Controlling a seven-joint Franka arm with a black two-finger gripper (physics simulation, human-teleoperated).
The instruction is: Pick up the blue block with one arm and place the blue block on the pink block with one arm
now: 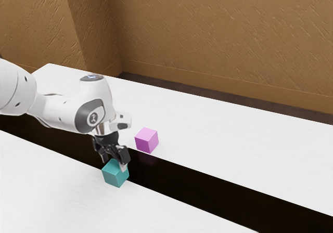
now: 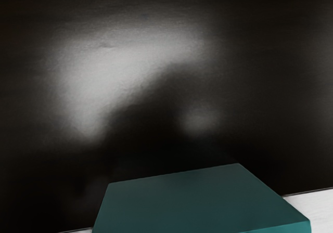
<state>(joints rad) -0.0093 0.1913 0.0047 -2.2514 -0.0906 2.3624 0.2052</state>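
The blue block [image 1: 115, 174], teal in colour, rests at the edge of the near white table [image 1: 47, 191], right beside the dark gap. My gripper [image 1: 115, 159] hangs directly over it, fingers pointing down and spread, their tips level with the block's top face; they look open around it rather than clamped. In the wrist view the blue block [image 2: 200, 202] lies just under my hand, with the dark gap beyond it. The pink block [image 1: 146, 140] stands on the far white table [image 1: 234, 134] near its front edge, a short way beyond the gripper and toward the exterior view's right.
A dark gap [image 1: 208, 189] runs between the two white tables, between the two blocks. Brown walls [image 1: 218, 30] stand behind the far table. My white arm [image 1: 57, 111] reaches in from the exterior view's left across the gap.
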